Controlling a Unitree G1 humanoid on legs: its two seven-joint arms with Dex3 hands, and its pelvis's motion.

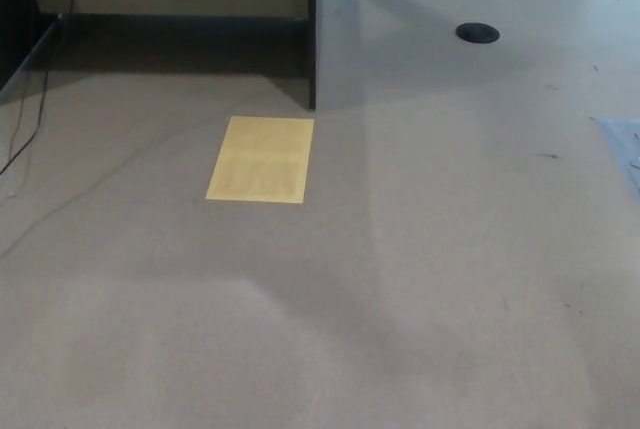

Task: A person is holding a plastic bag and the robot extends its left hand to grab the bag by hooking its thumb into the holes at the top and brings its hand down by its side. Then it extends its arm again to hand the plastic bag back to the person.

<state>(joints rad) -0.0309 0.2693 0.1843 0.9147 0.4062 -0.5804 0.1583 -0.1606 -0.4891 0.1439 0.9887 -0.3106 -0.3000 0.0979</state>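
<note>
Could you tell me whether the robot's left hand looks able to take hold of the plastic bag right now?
Probably not: neither bag, person nor hand is in view, mostly bare floor with a yellow sheet.

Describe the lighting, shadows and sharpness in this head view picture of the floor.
Head view: soft, even light; a broad faint shadow band falls across the floor; darker shade sits under the partition; the yellow sheet and black disc look reasonably sharp; no glare.

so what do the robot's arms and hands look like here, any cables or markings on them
Neither hand nor any part of an arm shows in the head view now, so nothing about their look can be told. The grey floor, a yellow rectangle and a thin dark cable are visible.
</note>
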